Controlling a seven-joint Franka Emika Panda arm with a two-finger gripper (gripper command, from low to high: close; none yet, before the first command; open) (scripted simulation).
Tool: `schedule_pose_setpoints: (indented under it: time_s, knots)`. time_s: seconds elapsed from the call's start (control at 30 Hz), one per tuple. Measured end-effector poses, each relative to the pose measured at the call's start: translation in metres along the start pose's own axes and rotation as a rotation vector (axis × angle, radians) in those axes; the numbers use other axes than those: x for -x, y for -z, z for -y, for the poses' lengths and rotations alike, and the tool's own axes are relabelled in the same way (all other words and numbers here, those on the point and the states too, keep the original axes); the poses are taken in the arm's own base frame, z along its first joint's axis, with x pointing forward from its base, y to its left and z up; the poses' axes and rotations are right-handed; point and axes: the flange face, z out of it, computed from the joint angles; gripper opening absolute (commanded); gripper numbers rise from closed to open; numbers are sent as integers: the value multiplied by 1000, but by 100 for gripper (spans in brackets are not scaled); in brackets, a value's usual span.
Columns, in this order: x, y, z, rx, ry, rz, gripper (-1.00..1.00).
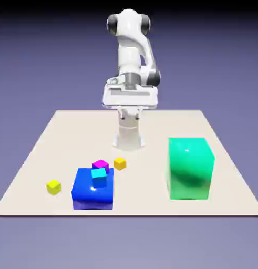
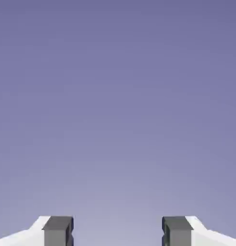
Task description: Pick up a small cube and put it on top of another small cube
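Two finger tips cut off at frame bottom, hand (image 2: 118,233) wide, empty; lemon-yellow cube (image 1: 54,186) unobstructed.

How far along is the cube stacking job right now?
Nothing looks done. The lemon-yellow cube sits alone on the table, at the exterior view's left of the blue block. Nothing is in hand: the gripper is open and empty, facing only backdrop. Left: reach, grasp, lift, and set it on another small cube.

A pale beige table (image 1: 215,157) lies before a plain blue-violet backdrop (image 1: 41,58), which darkens above the table and lightens below its near edge. Light is soft and even.
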Motion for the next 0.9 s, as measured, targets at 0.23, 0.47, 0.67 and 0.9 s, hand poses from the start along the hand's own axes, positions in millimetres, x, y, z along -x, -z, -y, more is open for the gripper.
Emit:
schedule_pose_setpoints:
  time_s: [0.23, 0.47, 0.67, 0.9]
  knots:
    - [-42, -69, -80, 183, -163, 21, 0]
    - [-66, -124, -188, 355, -346, 47, 0]
    - [-64, -159, -292, 489, -509, 77, 0]
    - [-47, -190, -365, 562, -604, 95, 0]
